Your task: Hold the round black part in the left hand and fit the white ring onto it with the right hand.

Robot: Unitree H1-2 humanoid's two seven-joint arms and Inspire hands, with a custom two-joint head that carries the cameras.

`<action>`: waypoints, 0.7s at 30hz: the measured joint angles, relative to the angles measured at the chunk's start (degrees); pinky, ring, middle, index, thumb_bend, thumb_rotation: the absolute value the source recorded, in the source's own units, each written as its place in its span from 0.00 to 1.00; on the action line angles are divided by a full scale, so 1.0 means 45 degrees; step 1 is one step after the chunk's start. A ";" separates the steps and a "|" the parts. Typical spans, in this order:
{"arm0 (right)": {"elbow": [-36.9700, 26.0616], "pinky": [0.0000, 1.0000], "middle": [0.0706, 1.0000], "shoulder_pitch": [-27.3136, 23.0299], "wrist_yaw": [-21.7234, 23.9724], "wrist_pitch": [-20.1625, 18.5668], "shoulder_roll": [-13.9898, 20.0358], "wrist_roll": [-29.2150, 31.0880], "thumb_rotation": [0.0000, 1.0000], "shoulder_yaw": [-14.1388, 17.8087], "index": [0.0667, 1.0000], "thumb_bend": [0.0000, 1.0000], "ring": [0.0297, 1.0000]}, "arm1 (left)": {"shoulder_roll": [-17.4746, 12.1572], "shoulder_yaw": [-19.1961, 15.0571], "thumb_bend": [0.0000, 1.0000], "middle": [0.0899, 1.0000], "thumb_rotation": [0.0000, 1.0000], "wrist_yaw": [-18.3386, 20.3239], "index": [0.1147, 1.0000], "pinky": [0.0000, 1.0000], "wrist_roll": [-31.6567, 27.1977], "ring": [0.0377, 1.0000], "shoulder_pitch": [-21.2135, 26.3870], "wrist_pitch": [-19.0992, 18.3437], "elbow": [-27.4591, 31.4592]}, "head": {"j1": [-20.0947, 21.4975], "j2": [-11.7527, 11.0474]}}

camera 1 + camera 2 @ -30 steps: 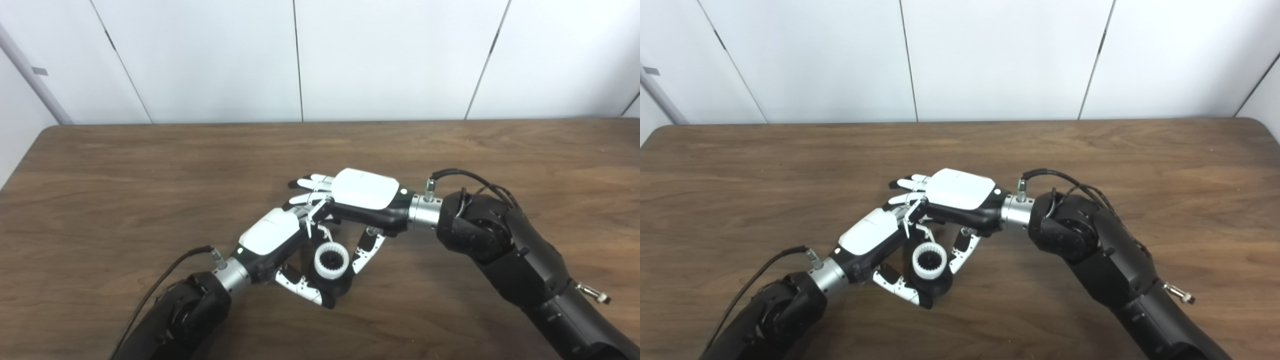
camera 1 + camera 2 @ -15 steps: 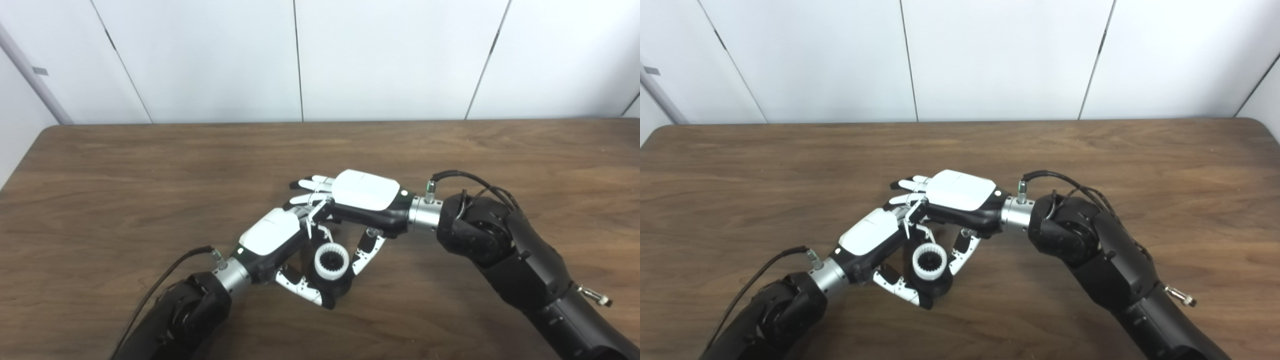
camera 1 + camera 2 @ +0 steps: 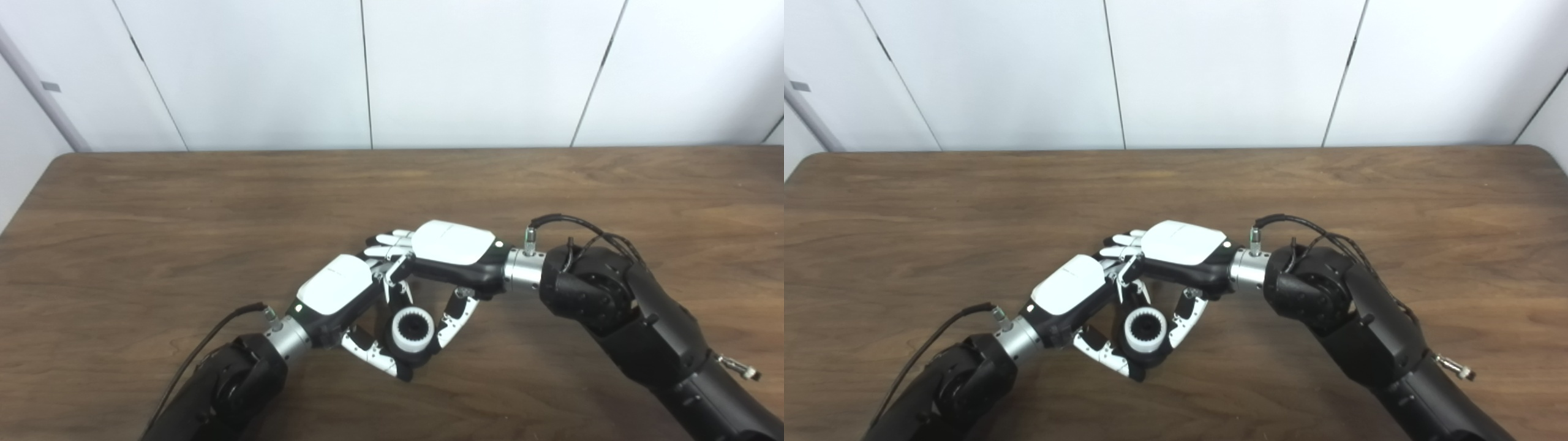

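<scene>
The round black part sits in my left hand, just above the table, gripped between the thumb below and the curled fingers above. The toothed white ring sits on top of the part, facing up; it also shows in the right eye view. My right hand lies palm down over the left hand's fingers. Its fingers are stretched out flat and its thumb hangs down against the ring's right side. The right hand's palm side is hidden.
The brown wooden table runs to a white panelled wall at the back. Both black forearms come in from the bottom corners, each with a cable at the wrist. No other object lies on the table.
My right hand has moved a little toward me and to the right, lower over the table, while my left hand has stayed almost still, with the part and ring between them. The right fingers lie flatter over the left hand.
</scene>
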State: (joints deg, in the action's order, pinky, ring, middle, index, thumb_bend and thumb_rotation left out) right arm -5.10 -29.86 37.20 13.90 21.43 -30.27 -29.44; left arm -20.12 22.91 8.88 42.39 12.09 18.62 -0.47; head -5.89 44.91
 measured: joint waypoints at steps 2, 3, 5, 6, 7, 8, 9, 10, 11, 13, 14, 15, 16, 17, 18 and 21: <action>-0.0025 1.00 0.98 0.0042 0.0039 -0.0015 0.0077 0.0006 0.23 0.0000 0.56 1.00 1.00 | 0.0008 -0.0018 0.52 0.84 0.06 0.0001 0.41 1.00 0.0004 1.00 -0.0002 0.0002 -0.0001 | 0.0000 0.0000; -0.0047 1.00 0.98 0.0058 0.0041 -0.0021 0.0079 0.0007 0.22 0.0001 0.57 1.00 1.00 | 0.0011 -0.0029 0.52 0.85 0.06 0.0003 0.41 1.00 0.0004 1.00 -0.0002 0.0002 -0.0001 | 0.0000 0.0000; -0.0090 1.00 0.99 0.0074 0.0068 -0.0057 0.0076 0.0012 0.21 -0.0002 0.58 1.00 1.00 | 0.0015 -0.0047 0.52 0.85 0.06 0.0017 0.41 1.00 -0.0013 1.00 -0.0003 0.0005 0.0000 | -0.0019 0.0000; -0.0110 1.00 0.99 0.0074 0.0086 -0.0069 0.0075 0.0011 0.21 -0.0003 0.58 1.00 1.00 | 0.0019 -0.0050 0.52 0.85 0.06 0.0021 0.41 1.00 -0.0016 1.00 -0.0004 0.0004 0.0000 | -0.0019 0.0000; -0.0129 1.00 0.99 0.0073 0.0111 -0.0073 0.0074 0.0011 0.21 -0.0003 0.59 1.00 1.00 | 0.0029 -0.0059 0.52 0.85 0.06 0.0035 0.41 1.00 -0.0015 1.00 -0.0005 0.0002 0.0000 | -0.0019 0.0000; -0.0137 1.00 0.99 0.0073 0.0126 -0.0074 0.0070 0.0010 0.21 -0.0003 0.59 1.00 1.00 | 0.0043 -0.0074 0.52 0.85 0.06 0.0046 0.41 1.00 -0.0015 1.00 -0.0010 0.0000 0.0000 | -0.0019 0.0000; -0.0136 1.00 0.98 0.0073 0.0127 -0.0074 0.0069 0.0011 0.21 -0.0002 0.59 1.00 1.00 | 0.0050 -0.0084 0.52 0.85 0.06 0.0051 0.41 1.00 -0.0014 1.00 -0.0016 0.0000 0.0000 | -0.0019 0.0000; -0.0136 1.00 0.98 0.0073 0.0127 -0.0074 0.0067 0.0015 0.21 -0.0002 0.59 1.00 1.00 | 0.0056 -0.0092 0.52 0.85 0.06 0.0052 0.41 1.00 -0.0016 1.00 -0.0025 0.0000 0.0000 | -0.0019 0.0000; -0.0136 1.00 0.98 0.0073 0.0128 -0.0074 0.0064 0.0023 0.21 0.0000 0.59 1.00 1.00 | 0.0066 -0.0106 0.52 0.86 0.06 0.0054 0.41 1.00 -0.0020 1.00 -0.0034 0.0001 0.0000 | -0.0019 0.0000; -0.0136 1.00 0.98 0.0073 0.0143 -0.0079 0.0062 0.0041 0.20 0.0003 0.59 1.00 1.00 | 0.0070 -0.0121 0.52 0.87 0.06 0.0058 0.41 1.00 -0.0028 1.00 -0.0041 0.0005 0.0000 | -0.0019 0.0000; -0.0137 1.00 0.98 0.0073 0.0154 -0.0087 0.0061 0.0059 0.20 0.0004 0.60 1.00 1.00 | 0.0071 -0.0126 0.52 0.87 0.06 0.0061 0.41 1.00 -0.0028 1.00 -0.0041 0.0005 0.0000 | 0.0000 0.0000; -0.0137 1.00 0.98 0.0072 0.0167 -0.0094 0.0061 0.0072 0.20 0.0005 0.60 1.00 1.00 | 0.0072 -0.0132 0.52 0.87 0.06 0.0064 0.41 1.00 -0.0031 1.00 -0.0041 0.0009 -0.0001 | 0.0000 -0.0019; -0.0139 1.00 0.98 0.0071 0.0175 -0.0097 0.0061 0.0080 0.19 0.0005 0.60 1.00 1.00 | 0.0072 -0.0136 0.52 0.88 0.06 0.0066 0.41 1.00 -0.0037 1.00 -0.0042 0.0019 -0.0001 | 0.0020 -0.0020; -0.0145 1.00 0.99 0.0071 0.0182 -0.0104 0.0061 0.0081 0.19 0.0004 0.60 1.00 1.00 | 0.0072 -0.0138 0.52 0.88 0.06 0.0065 0.41 1.00 -0.0041 1.00 -0.0042 0.0036 -0.0002 | 0.0020 -0.0020; -0.0155 1.00 0.98 0.0071 0.0188 -0.0104 0.0061 0.0089 0.18 0.0004 0.60 1.00 1.00 | 0.0073 -0.0142 0.52 0.88 0.06 0.0064 0.41 1.00 -0.0042 1.00 -0.0043 0.0045 -0.0003 | 0.0058 -0.0039; -0.0154 1.00 0.99 0.0071 0.0179 -0.0080 0.0059 0.0146 0.17 0.0027 0.60 1.00 1.00 | 0.0073 -0.0168 0.52 0.86 0.06 0.0043 0.41 1.00 -0.0044 1.00 -0.0044 0.0088 -0.0021 | 0.0059 -0.0078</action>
State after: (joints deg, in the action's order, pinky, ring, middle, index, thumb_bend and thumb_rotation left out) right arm -5.79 -29.54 38.00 13.54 21.70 -29.62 -29.32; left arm -19.80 22.16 9.07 42.20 11.89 19.02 -0.57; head -5.63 44.56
